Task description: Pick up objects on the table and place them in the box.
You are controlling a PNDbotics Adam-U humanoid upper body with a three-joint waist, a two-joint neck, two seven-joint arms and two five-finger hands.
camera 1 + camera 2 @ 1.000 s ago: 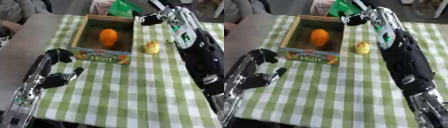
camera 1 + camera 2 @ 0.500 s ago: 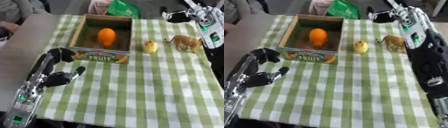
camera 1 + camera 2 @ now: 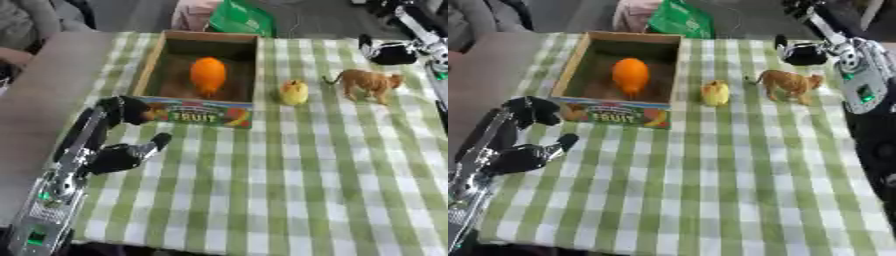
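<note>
Near the far edge of the table [image 3: 306, 200], which carries a green checked cloth, we see in the left eye view the box [image 3: 194, 116] with "FRUIT" on its front wall, and an orange object [image 3: 208, 75] lies inside it. Just beside the box, toward the right edge, stands a small yellow object [image 3: 294, 92], and further right a brown toy animal [image 3: 367, 82] stands upright. Our left hand [image 3: 118, 155] rests at the left edge, in front of the box, with fingers relaxed and holding nothing.

From the right eye view, we see our right hand [image 3: 802, 52] at the far right corner, just behind the toy animal and apart from it; its fingers are open.
</note>
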